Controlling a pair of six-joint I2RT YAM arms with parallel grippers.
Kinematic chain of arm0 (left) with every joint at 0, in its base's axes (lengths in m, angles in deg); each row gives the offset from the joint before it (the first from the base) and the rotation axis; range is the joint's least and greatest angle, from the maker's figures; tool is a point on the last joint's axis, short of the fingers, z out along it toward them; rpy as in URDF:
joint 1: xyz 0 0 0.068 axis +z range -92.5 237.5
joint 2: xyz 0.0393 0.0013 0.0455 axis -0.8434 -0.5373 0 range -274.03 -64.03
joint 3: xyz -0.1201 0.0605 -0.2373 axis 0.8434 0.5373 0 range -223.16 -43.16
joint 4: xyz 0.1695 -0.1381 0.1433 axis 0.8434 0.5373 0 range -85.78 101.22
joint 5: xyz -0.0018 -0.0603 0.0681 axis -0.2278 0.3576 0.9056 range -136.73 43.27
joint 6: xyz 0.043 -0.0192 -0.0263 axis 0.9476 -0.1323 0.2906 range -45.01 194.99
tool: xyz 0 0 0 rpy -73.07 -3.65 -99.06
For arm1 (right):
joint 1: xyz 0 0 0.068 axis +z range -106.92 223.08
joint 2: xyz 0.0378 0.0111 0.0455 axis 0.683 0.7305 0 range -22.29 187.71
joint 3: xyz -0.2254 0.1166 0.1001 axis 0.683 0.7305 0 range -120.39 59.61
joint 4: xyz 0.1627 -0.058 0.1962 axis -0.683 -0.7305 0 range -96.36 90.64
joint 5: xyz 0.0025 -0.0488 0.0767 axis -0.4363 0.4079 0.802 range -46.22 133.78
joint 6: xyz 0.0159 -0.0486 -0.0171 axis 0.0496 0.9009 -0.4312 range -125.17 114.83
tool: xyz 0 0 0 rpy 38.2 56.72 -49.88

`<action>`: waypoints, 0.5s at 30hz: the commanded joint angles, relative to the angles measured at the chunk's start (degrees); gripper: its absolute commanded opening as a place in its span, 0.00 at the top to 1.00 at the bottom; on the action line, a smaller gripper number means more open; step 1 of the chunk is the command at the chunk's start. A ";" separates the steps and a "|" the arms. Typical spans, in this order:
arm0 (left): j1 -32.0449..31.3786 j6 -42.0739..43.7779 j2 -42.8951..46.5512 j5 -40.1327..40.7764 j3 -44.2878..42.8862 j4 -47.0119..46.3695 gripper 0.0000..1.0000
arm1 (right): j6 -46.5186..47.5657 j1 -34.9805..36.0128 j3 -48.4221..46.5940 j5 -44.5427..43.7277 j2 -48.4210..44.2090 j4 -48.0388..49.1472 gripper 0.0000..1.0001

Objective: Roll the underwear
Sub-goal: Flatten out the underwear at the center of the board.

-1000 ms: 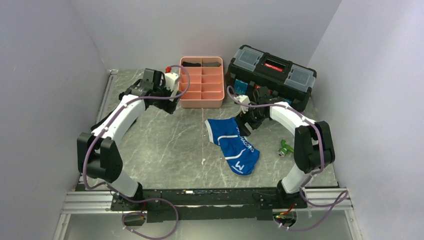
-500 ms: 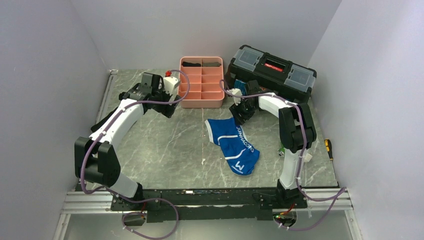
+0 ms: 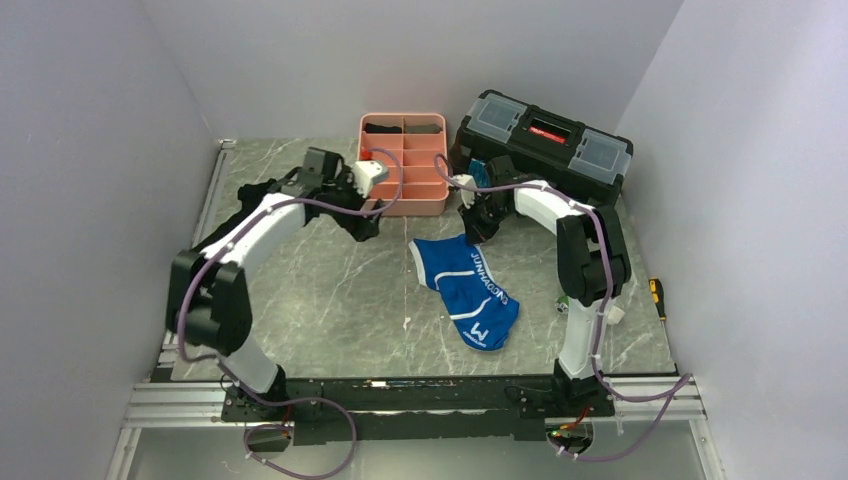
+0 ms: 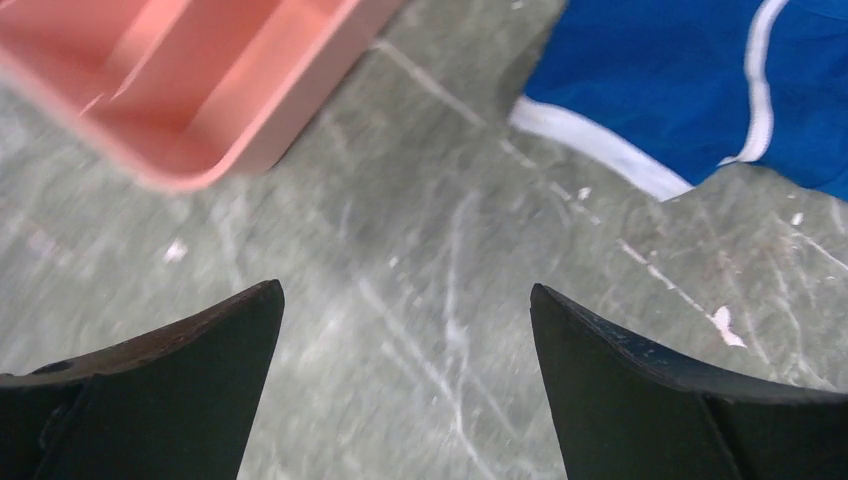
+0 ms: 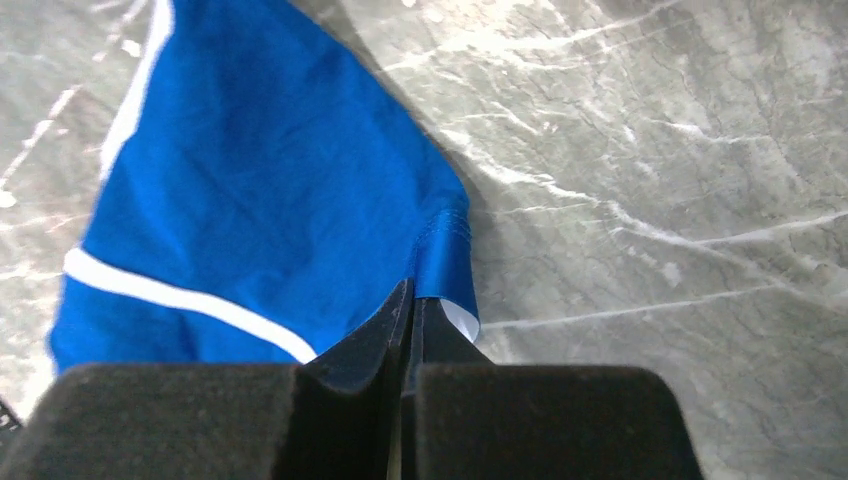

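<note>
The underwear [image 3: 466, 285], bright blue with white markings, lies flat on the marble table at centre right. My right gripper [image 3: 478, 226] is at its far right corner, shut on the hem of the underwear [image 5: 300, 180], with the fingertips [image 5: 395, 310] pressed together over the blue edge. My left gripper [image 3: 366, 226] hovers open left of the garment, just in front of the pink tray. In the left wrist view, bare table lies between its wide-apart fingers [image 4: 405, 300], and the underwear [image 4: 680, 90] is at the upper right.
The pink tray [image 3: 404, 205] with compartments stands at the back, with dark fabric rolls in its far cells. Its corner [image 4: 180, 100] is close to the left gripper. A black toolbox [image 3: 545, 150] sits at the back right. A yellow-handled tool [image 3: 655, 290] lies by the right wall.
The right gripper moved to the underwear's far corner and shut on its hem. The left arm swung right, from beside the tray toward the garment, still open.
</note>
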 commanded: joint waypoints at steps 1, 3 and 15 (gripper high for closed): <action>-4.73 3.88 -9.52 -9.73 -6.91 -1.38 0.01 | 0.50 0.12 -1.46 6.34 -7.75 -2.23 1.00; -6.45 4.09 -14.57 -12.31 -11.11 0.12 0.02 | 0.93 0.12 -0.25 8.71 -10.88 -2.63 1.00; -8.45 6.24 -29.27 -29.95 -23.10 6.30 0.04 | 3.69 0.03 5.16 11.57 -20.59 -6.50 1.00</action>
